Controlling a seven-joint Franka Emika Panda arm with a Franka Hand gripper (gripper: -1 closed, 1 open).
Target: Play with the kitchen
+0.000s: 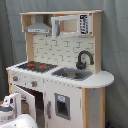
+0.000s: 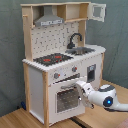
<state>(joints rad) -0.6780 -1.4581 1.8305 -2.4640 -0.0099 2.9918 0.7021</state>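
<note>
Reaching in low, the white robot arm (image 2: 107,95) has its end effector (image 2: 82,90) right at the top edge of the oven door (image 2: 65,97), on the side next to the tall cupboard door. The door looks swung out a little at the right side in the second exterior view. In the first exterior view the oven door (image 1: 25,100) stands swung out from the front, so it seems partly open. I cannot tell if the end effector is squeezing the door edge or just touching it; the tip is too hard to make out.

The kitchen (image 2: 65,60) stands on a wooden floor (image 2: 20,120) in front of a grey curtain. Above the oven door are two red knobs (image 2: 56,76), and above those is the hob (image 2: 52,58) with its red rings. Beside the hob sit the sink (image 2: 85,50) and the black tap (image 2: 75,39). The grey hood (image 2: 48,21) hangs over the hob.

I think the step now is closing the oven. Next, the arm likely needs to push the door edge in toward the kitchen, slowly, so the tip does not slip off.
</note>
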